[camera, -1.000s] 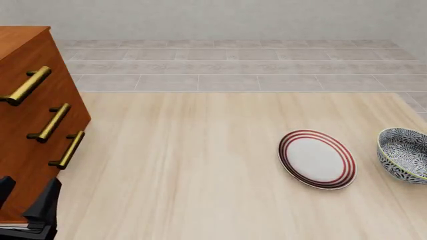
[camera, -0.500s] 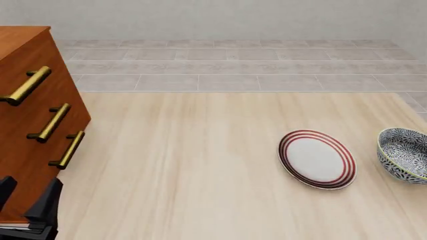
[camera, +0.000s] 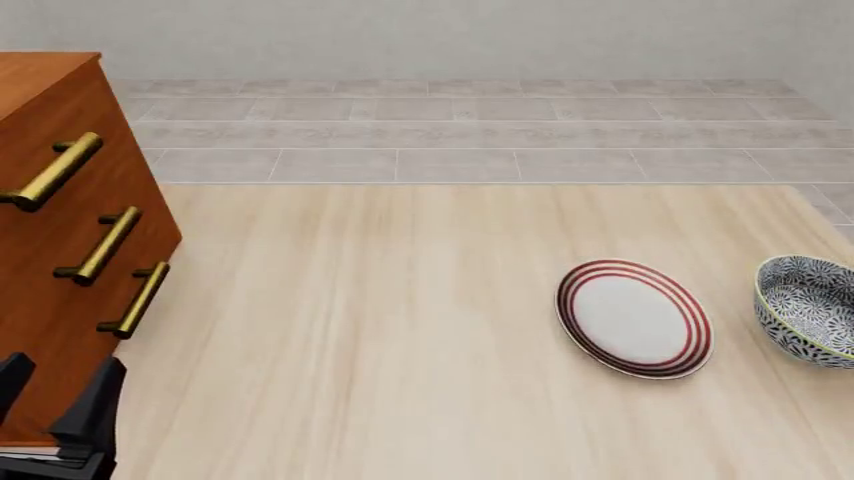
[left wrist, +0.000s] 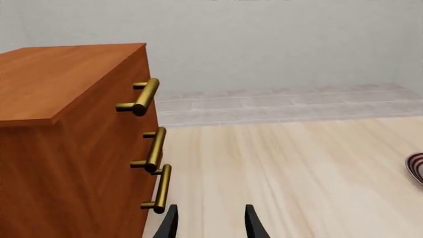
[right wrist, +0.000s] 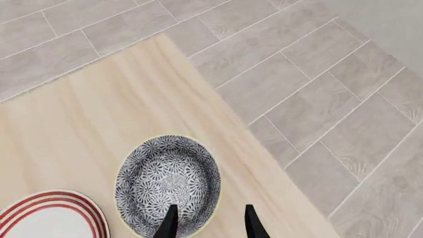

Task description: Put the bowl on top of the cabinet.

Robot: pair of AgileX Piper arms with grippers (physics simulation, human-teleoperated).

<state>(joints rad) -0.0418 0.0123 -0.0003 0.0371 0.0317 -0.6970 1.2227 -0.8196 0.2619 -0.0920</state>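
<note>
Near the tabletop's right edge the bowl (camera: 809,308) sits untouched beside the plate (camera: 634,318), far from the cabinet (camera: 60,240), with both the right gripper (right wrist: 207,220) above it and the left gripper (left wrist: 209,220) spread and empty, so everything remains undone.

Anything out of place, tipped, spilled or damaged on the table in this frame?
Nothing stands out. The bowl sits upright near the table's right edge, beside the plate, which lies flat and apart from it. The cabinet stands on the left, drawers closed. Both the left claw and right claw are open and empty.
</note>
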